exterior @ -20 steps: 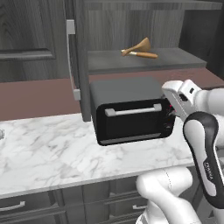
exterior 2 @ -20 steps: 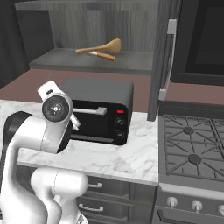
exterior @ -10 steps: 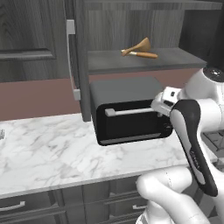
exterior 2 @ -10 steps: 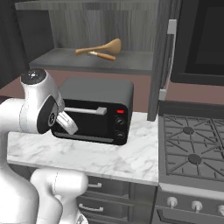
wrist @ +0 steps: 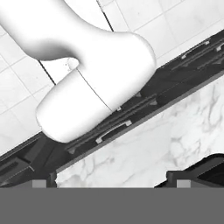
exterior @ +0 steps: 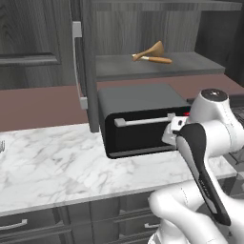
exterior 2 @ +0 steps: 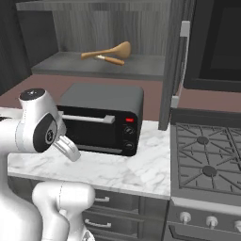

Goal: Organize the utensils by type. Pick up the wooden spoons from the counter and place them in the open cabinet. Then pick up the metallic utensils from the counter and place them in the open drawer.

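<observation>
Hand view looked down past the wide-spread, empty gripper (wrist: 112, 181) at the counter (wrist: 175, 131), the arm apparently having swung down from the toaster oven's front; both wooden spoons (exterior: 151, 53) lay in the cabinet.

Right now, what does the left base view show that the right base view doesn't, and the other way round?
Left base view alone: a long stretch of bare counter left of the toaster oven. Right base view alone: the stove's knobs, and the toaster oven's own dials. Both: two wooden spoons lying crossed on the open cabinet's shelf, the cabinet door's long bar handle, and the toaster oven.
</observation>
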